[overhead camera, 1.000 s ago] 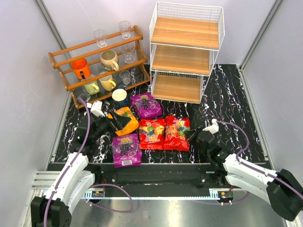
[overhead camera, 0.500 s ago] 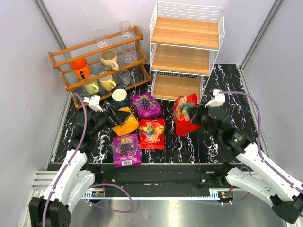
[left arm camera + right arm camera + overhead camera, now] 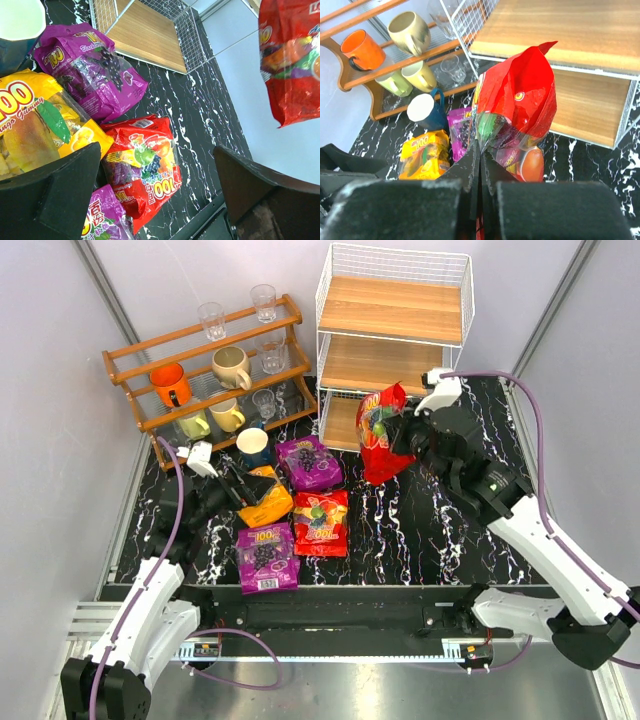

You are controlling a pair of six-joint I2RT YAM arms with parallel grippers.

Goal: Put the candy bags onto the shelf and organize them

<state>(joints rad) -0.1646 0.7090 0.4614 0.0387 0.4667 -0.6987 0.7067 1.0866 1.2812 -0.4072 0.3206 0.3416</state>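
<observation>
Your right gripper (image 3: 480, 167) is clamped shut on one edge of a red candy bag (image 3: 380, 430). The bag stands upright in the air just in front of the shelf (image 3: 390, 308) at the far edge of the tabletop (image 3: 470, 510), and it is not yet on a tier. Expect the bag to be light, soft and slick, with loose sweets that shift inside. A pinch on the flat sealed edge should hold better than one on the bulging middle.

Your left gripper (image 3: 155, 185) is spread wide and holds nothing. It sits low over the orange-yellow bag (image 3: 268, 505), towards the left edge. The second red bag (image 3: 320, 523), the far purple bag (image 3: 308, 462) and the near purple bag (image 3: 266, 556) lie flat around the middle.

A second ago the carried bag lay flat beside the second red bag. Half a second ago it was lifted but closer to the near edge. The left arm has hardly shifted.
</observation>
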